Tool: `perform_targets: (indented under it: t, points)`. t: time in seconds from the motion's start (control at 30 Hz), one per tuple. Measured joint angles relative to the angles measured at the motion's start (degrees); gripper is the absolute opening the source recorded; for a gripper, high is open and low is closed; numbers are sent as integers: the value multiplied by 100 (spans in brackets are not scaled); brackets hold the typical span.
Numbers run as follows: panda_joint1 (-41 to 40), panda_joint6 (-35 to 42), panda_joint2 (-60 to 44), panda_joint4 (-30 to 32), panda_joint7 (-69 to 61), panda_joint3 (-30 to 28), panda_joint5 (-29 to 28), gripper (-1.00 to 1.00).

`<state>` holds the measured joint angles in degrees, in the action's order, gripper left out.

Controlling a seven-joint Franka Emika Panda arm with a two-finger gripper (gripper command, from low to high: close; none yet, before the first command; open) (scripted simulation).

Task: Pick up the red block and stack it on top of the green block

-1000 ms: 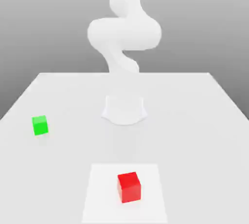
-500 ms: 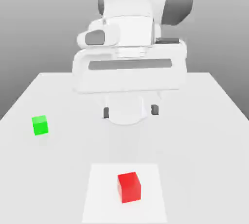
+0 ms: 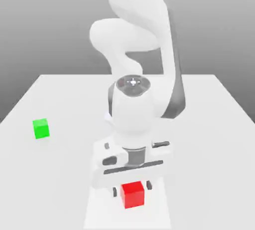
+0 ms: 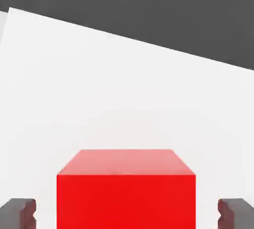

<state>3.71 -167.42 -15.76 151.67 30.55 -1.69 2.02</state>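
Note:
The red block (image 3: pixel 132 195) sits on a lighter square patch (image 3: pixel 99 209) near the table's front edge. My gripper (image 3: pixel 132 189) has come down over it, with one finger on each side. In the hand view the red block (image 4: pixel 126 193) lies between the two dark fingertips (image 4: pixel 20 213), and a gap of white table shows on each side, so the gripper (image 4: pixel 126 214) is open and not touching it. The green block (image 3: pixel 41 128) rests alone on the table at the exterior view's left, well away from the gripper.
The white table (image 3: pixel 209 124) stretches back to a grey wall. My white arm (image 3: pixel 134 109) rises from the middle of the table and leans forward over the front area.
The hand has swung forward and dropped from high above the table down around the red block. Neither block has moved.

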Motion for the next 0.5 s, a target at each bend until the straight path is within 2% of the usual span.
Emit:
perform_targets:
  t: [0.13, 0.33, 0.5]
  points:
    - [-12, -40, -49, -6, 7, 10, -7, -100]
    - [-20, 866, 1029, 162, 129, -82, -167, -100]
    - [-1475, 1144, 1679, 475, 707, -679, -766, -100]
